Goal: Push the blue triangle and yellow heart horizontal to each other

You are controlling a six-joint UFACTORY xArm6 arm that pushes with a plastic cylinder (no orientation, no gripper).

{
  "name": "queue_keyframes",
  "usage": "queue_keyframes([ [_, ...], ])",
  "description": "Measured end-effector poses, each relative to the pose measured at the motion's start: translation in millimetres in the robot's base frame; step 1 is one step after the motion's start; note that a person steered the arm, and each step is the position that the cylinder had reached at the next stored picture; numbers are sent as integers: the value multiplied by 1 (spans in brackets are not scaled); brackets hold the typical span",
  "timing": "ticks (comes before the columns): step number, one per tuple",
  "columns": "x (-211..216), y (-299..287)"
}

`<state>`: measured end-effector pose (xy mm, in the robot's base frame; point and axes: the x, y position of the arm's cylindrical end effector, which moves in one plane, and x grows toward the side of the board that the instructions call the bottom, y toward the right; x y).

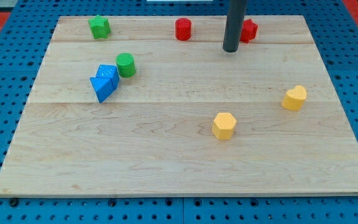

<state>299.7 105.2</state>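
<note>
The blue triangle [102,88] lies at the board's left, touching a blue cube-like block [108,74] just above it. The yellow heart [295,98] lies at the view's right, slightly lower than the triangle. My tip [231,49] is at the view's top, right of centre, far from both, just left of a red block [248,30].
A green cylinder [125,65] touches the blue cube's right side. A green star-like block [99,27] and a red cylinder [183,29] sit near the top edge. A yellow hexagon [224,126] lies below centre. The wooden board [179,168] rests on a blue pegboard.
</note>
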Motion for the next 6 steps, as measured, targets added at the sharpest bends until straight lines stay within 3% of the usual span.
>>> queue_keyframes([
  [1,0,-29],
  [2,39,-59],
  [4,116,-179],
  [6,127,-299],
])
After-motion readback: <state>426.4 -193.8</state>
